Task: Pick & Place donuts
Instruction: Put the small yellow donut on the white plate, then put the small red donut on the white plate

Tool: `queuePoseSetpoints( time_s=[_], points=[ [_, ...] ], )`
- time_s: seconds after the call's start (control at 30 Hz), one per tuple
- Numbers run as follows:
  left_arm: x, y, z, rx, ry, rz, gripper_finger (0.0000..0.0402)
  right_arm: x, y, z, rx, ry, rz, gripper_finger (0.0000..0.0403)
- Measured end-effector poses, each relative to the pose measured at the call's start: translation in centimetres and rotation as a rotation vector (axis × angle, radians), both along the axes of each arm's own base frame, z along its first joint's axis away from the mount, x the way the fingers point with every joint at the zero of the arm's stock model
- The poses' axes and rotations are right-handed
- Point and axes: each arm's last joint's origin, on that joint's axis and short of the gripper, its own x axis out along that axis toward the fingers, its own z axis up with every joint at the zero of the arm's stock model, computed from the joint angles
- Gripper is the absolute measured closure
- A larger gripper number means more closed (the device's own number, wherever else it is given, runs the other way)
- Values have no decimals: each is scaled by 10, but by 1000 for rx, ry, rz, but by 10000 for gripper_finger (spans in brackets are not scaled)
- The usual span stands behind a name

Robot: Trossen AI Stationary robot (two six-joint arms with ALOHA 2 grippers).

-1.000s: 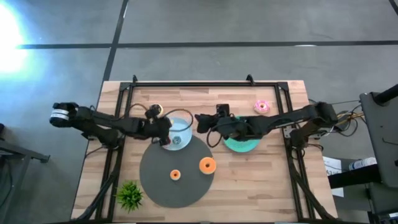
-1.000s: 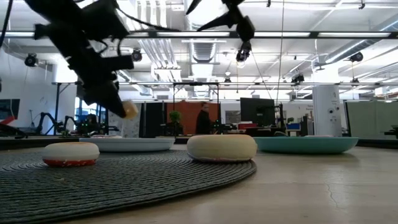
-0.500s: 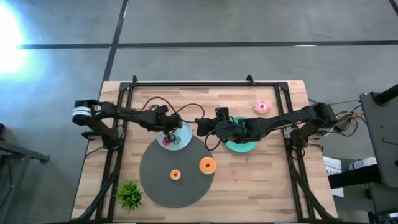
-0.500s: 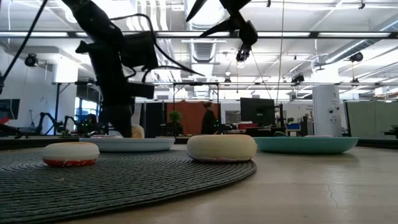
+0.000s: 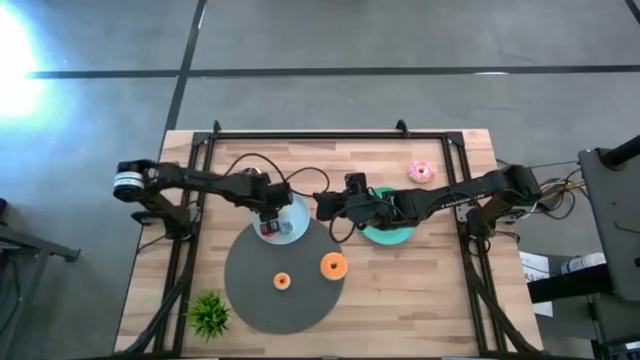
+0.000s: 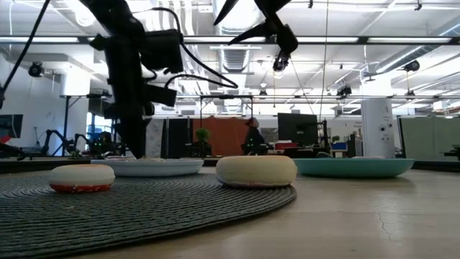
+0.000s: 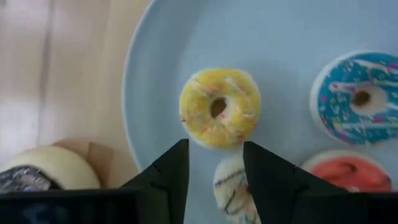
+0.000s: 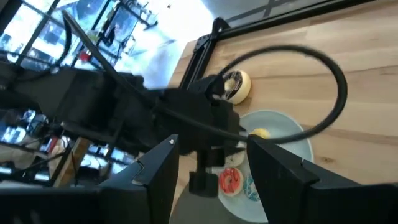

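Note:
My left gripper (image 7: 216, 146) stands open, pointing down over the light blue plate (image 7: 155, 74). A yellow-iced donut (image 7: 219, 107) lies flat on the plate just past its fingertips. A white striped donut (image 7: 231, 185), a blue one (image 7: 354, 99) and a red one (image 7: 348, 174) lie on the same plate. My right gripper (image 5: 325, 205) hangs open and empty, raised between the blue plate and the green plate (image 5: 398, 234). Two orange donuts (image 5: 333, 265) (image 5: 281, 281) rest on the dark round mat (image 5: 250, 290). A pink donut (image 5: 421, 171) lies on the wood at the far right.
A cream donut with dark icing (image 7: 50, 168) lies on the wood just beside the blue plate. A small green plant (image 5: 208, 313) stands at the near left corner. A black frame (image 5: 330, 133) runs along the table's far edge and sides.
My left gripper carried the yellow donut over the blue plate, tipped to point down and sank to the plate. It then opened and let go; the donut now lies flat on the plate.

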Motion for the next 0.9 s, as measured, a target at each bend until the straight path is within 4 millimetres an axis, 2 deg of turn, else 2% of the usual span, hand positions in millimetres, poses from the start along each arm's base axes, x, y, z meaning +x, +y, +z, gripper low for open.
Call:
queuePoseSetpoints(
  time_s=[0.1,0.23,0.33,0.43,0.53,0.7,0.8,0.9],
  points=[
    [-5,-1,15,4,-29,-1,272,0,1,-1,-7,36,78,223],
    [-16,-7,42,4,-125,-27,272,-3,6,-7,-57,180,310,224],
    [-30,-24,64,-46,-239,-144,272,-4,16,-16,-78,272,534,229],
    [-41,-52,78,-92,-363,-338,274,-2,33,-26,-133,312,676,234],
    [-50,-88,76,-62,-396,-530,275,1,45,-34,-182,342,738,239],
    [-68,-141,52,82,-336,-733,275,17,67,-46,-352,349,895,239],
    [-78,-160,42,150,-326,-744,275,34,83,-58,-453,363,1050,239],
    [-84,-170,40,116,-353,-652,276,54,92,-69,-514,391,1123,242]
  ],
)
